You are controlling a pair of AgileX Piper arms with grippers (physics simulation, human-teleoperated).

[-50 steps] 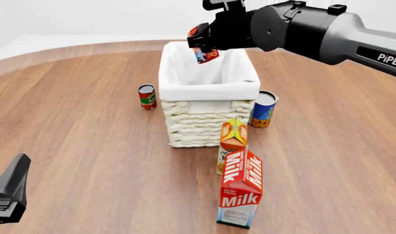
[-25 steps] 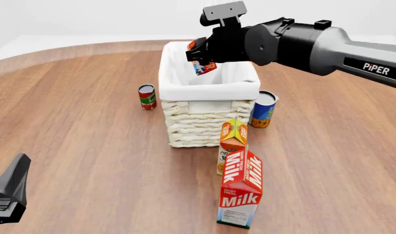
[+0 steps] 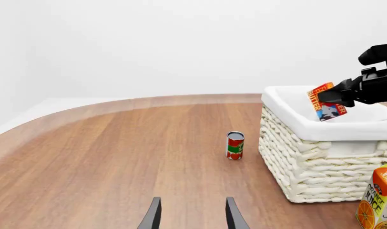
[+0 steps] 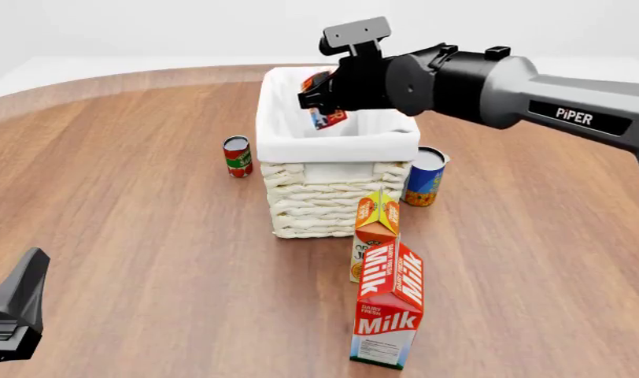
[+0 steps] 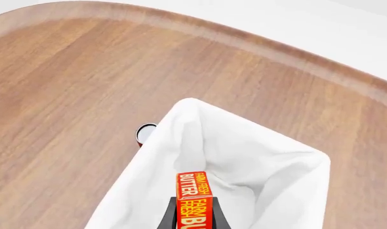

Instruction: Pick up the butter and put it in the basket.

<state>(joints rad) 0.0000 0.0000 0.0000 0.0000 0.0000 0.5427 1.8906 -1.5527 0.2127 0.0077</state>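
Note:
The butter [image 4: 327, 117], a small red-orange box with a blue end, hangs tilted just inside the mouth of the basket [image 4: 335, 146], near its far end. My right gripper [image 4: 322, 96] is shut on it from above. In the right wrist view the butter [image 5: 194, 198] sits between the black fingers over the white cloth lining [image 5: 263, 162]. The left wrist view shows the butter [image 3: 325, 101] level with the rim of the basket [image 3: 308, 162]. My left gripper [image 3: 192, 213] is open with nothing in it, low at the near left of the table [image 4: 13, 313].
A red tomato can [image 4: 237, 156] stands left of the basket and a blue-and-orange can [image 4: 426, 176] right of it. An orange juice carton [image 4: 376, 228] and a tall milk carton [image 4: 389, 307] stand in front of the basket.
My right gripper has come down with the butter, from above the basket's rim to just inside its mouth. The left arm has not moved.

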